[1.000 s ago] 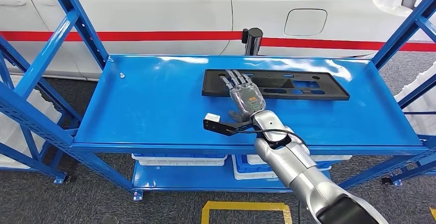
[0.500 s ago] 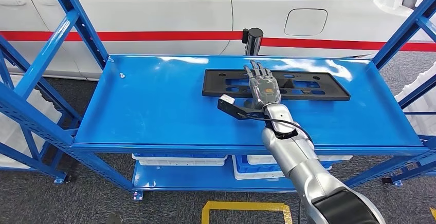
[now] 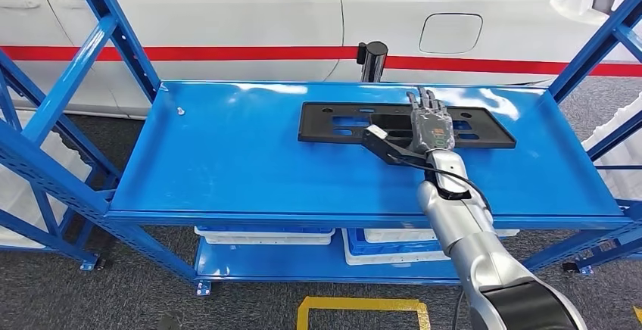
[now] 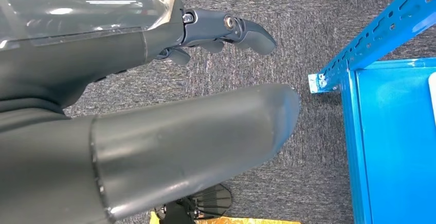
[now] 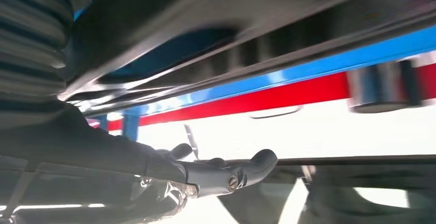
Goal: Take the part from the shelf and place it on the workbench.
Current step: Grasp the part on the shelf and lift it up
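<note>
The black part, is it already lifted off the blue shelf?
No, the black part lies flat on the blue shelf, with the right hand stretched over it.

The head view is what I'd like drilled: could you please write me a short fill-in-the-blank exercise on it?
1. The black part lies flat on the shelf's ____ blue tier.
2. The ____ hand is stretched out over the part, fingers extended.
3. White bins sit on the tier ____ the part's tier.
4. Behind the shelf, the white car body carries a ____ stripe.

Missing words: top; right; below; red
</note>
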Robot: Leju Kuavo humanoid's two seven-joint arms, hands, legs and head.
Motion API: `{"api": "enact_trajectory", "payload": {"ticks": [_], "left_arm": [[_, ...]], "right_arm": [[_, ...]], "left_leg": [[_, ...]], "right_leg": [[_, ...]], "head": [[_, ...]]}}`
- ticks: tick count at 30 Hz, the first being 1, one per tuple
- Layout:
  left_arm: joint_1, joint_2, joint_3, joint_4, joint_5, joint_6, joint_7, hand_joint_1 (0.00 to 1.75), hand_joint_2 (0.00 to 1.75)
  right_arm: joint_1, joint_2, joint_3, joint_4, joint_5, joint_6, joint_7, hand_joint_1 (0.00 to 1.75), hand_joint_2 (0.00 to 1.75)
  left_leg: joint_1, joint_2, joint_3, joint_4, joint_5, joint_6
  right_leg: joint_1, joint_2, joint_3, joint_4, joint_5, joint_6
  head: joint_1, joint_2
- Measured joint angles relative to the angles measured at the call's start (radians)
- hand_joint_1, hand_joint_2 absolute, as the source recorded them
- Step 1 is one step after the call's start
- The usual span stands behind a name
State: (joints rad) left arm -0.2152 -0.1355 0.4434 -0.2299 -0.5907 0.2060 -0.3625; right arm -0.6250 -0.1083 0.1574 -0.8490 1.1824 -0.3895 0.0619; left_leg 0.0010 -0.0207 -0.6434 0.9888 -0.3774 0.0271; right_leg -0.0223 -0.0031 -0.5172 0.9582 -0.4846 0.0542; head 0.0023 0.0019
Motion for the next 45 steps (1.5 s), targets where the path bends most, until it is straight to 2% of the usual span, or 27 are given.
{"api": "enact_trajectory", "payload": {"ticks": [1,9,28,31,35,41,45], "left_arm": [[0.0,0.0,0.001,0.0,0.0,0.0,-0.001,0.0,0.0],[0.0,0.0,0.018,0.0,0.003,0.006,-0.019,0.0,0.0],[0.001,0.0,0.026,0.0,-0.012,0.014,-0.027,0.0,0.0],[0.001,-0.002,0.026,0.0,-0.032,0.04,-0.061,0.0,0.0],[0.0,-0.009,0.025,0.0,-0.048,0.069,-0.138,0.0,0.0],[0.0,-0.016,0.026,0.0,-0.048,0.069,-0.158,0.0,0.0],[0.0,-0.018,0.025,0.0,-0.06,0.039,-0.185,0.0,1.75]], "right_arm": [[0.004,-0.008,-0.009,0.0,-0.004,0.002,-0.008,1.75,1.75],[0.012,-0.022,-0.03,0.012,-0.004,0.015,-0.058,1.75,1.75],[0.036,-0.001,-0.016,-0.015,0.013,0.017,-0.077,1.75,1.75],[0.061,0.002,-0.005,-0.063,0.005,0.016,-0.095,1.75,1.75],[0.115,0.002,0.017,-0.203,-0.02,0.031,-0.114,1.75,1.75],[0.147,-0.002,0.033,-0.342,-0.036,0.044,-0.119,1.75,1.75],[0.157,-0.018,0.041,-0.424,-0.083,0.026,-0.156,1.75,1.75]], "left_leg": [[0.0,0.0,0.0,0.0,0.0,0.0],[0.0,0.001,0.0,0.0,0.0,0.0],[0.0,0.0,0.0,0.0,0.0,0.0],[0.0,0.0,0.0,0.0,0.0,0.0],[-0.001,0.0,-0.001,0.0,0.0,0.0],[-0.001,0.0,-0.002,0.0,0.0,0.0],[-0.001,0.0,-0.002,0.0,0.0,0.0]], "right_leg": [[0.0,0.0,0.002,0.0,0.0,0.0],[0.0,0.001,0.007,0.0,0.001,0.001],[0.0,0.001,0.007,0.0,0.0,0.0],[0.0,0.001,0.007,0.0,0.0,0.0],[0.0,0.001,0.006,0.0,0.0,0.0],[0.0,0.001,0.005,0.0,0.0,0.0],[0.0,0.001,0.005,0.0,0.0,0.0]], "head": [[0.0,0.0],[0.0,0.0],[0.0,0.0],[0.0,0.0],[0.0,0.0],[0.0,0.0],[0.0,0.0]]}}
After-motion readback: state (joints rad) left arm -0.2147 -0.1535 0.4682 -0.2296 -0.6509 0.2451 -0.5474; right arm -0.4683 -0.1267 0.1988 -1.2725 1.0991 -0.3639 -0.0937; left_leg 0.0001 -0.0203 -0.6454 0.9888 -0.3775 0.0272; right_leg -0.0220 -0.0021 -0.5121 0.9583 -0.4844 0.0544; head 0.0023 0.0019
